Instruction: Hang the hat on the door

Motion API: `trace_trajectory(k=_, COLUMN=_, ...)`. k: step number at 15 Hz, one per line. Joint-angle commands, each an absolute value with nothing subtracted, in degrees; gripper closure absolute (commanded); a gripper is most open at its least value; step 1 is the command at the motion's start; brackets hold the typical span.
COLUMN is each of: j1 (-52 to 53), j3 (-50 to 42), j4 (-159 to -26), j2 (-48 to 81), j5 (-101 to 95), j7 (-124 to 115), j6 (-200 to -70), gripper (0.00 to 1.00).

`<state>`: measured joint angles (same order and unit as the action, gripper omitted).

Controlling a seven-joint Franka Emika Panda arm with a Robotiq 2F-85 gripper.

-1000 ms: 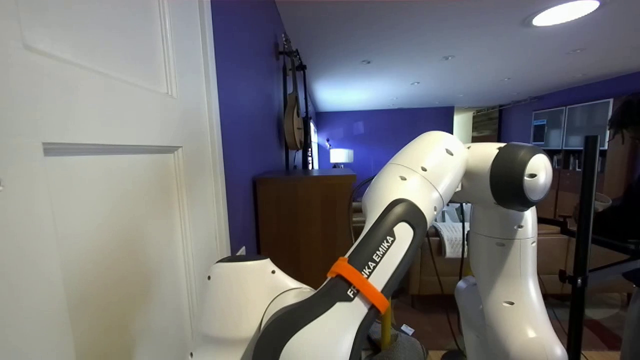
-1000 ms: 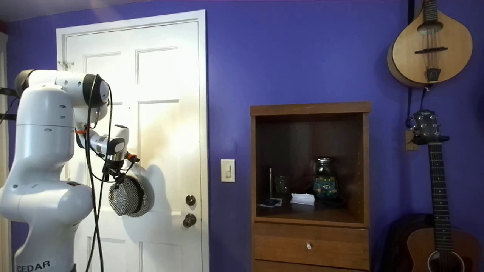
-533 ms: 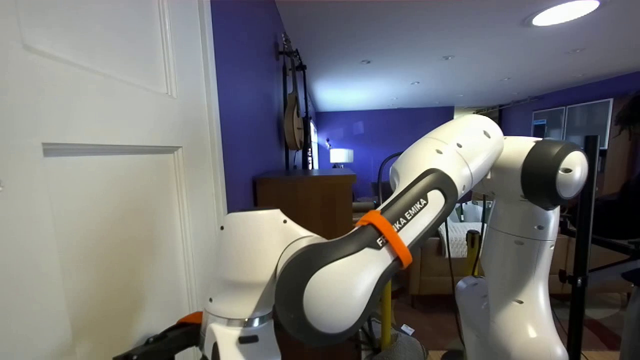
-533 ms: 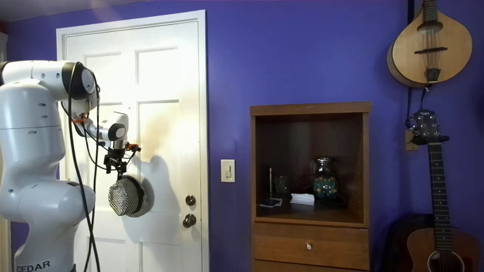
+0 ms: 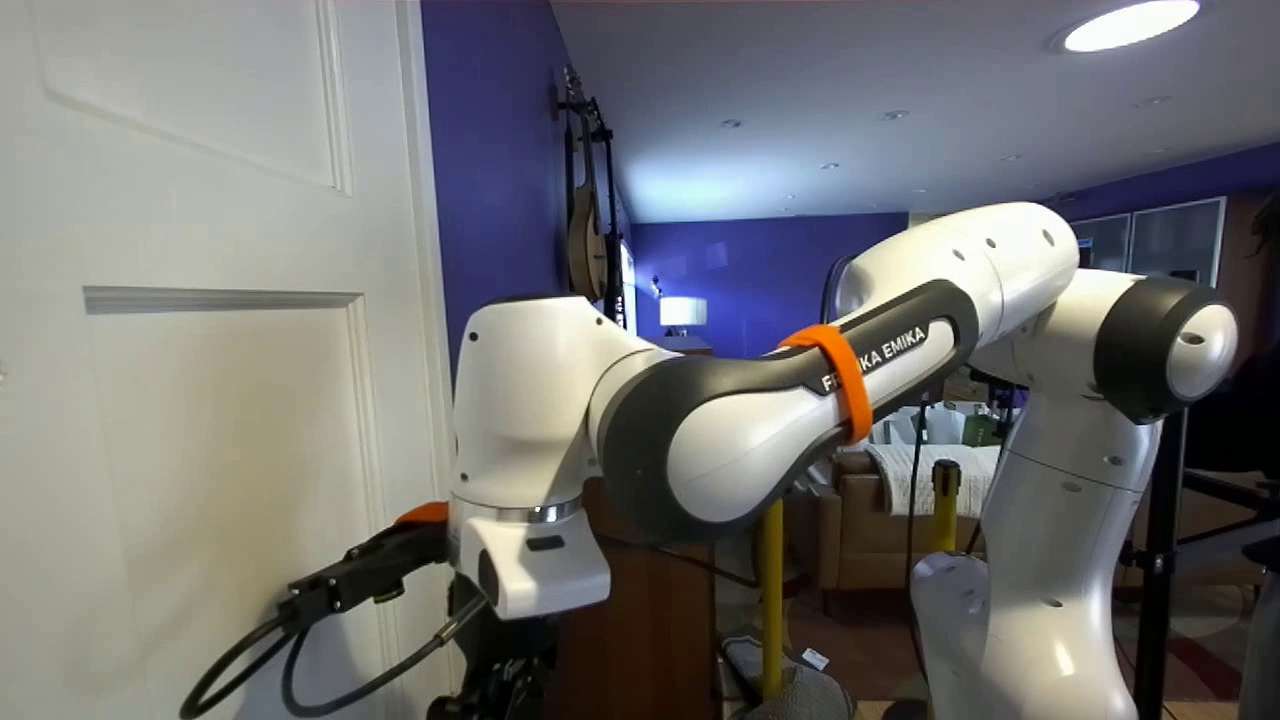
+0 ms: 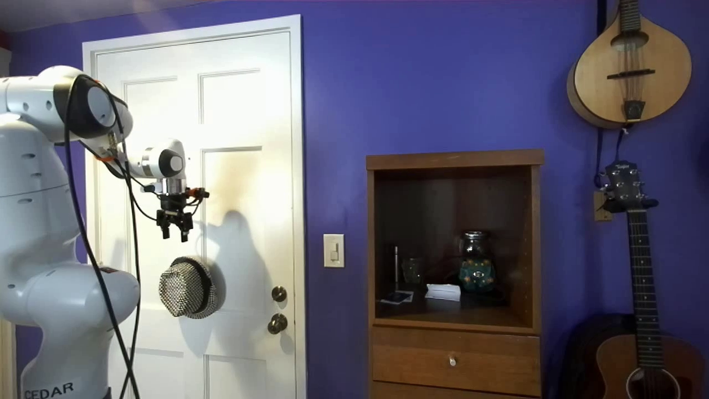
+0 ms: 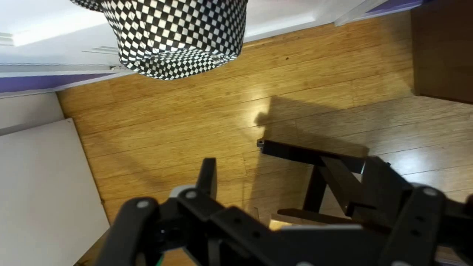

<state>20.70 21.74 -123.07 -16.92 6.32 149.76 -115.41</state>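
Exterior view: pincer [image 6: 175, 234] spread wide, empty; hat [image 6: 187, 288] beneath, hanging at door [image 6: 243, 177];
Arm [image 6: 39, 233] reads "CEDAR", "EMIKA"; cabinet [image 6: 454, 160] holds jar [image 6: 476, 254], glass [image 6: 412, 270].

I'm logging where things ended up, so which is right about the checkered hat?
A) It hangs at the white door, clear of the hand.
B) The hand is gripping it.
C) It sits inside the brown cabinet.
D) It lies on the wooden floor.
A: in an exterior view the checkered hat hangs at the white panelled door, with door showing between it and the open hand above.
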Motion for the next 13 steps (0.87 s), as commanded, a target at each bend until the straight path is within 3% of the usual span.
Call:
trace_trajectory(k=1, j1=21.75, j3=20.74, j4=-120.04, j2=-18.22, j5=1.98, j7=147.38, j6=-110.93, gripper=0.0)
trace_trajectory(k=13, j1=22.44, j3=20.31, j4=-116.48, j2=-17.87, j5=-0.72, j7=144.16, j6=-109.63, gripper=0.0)
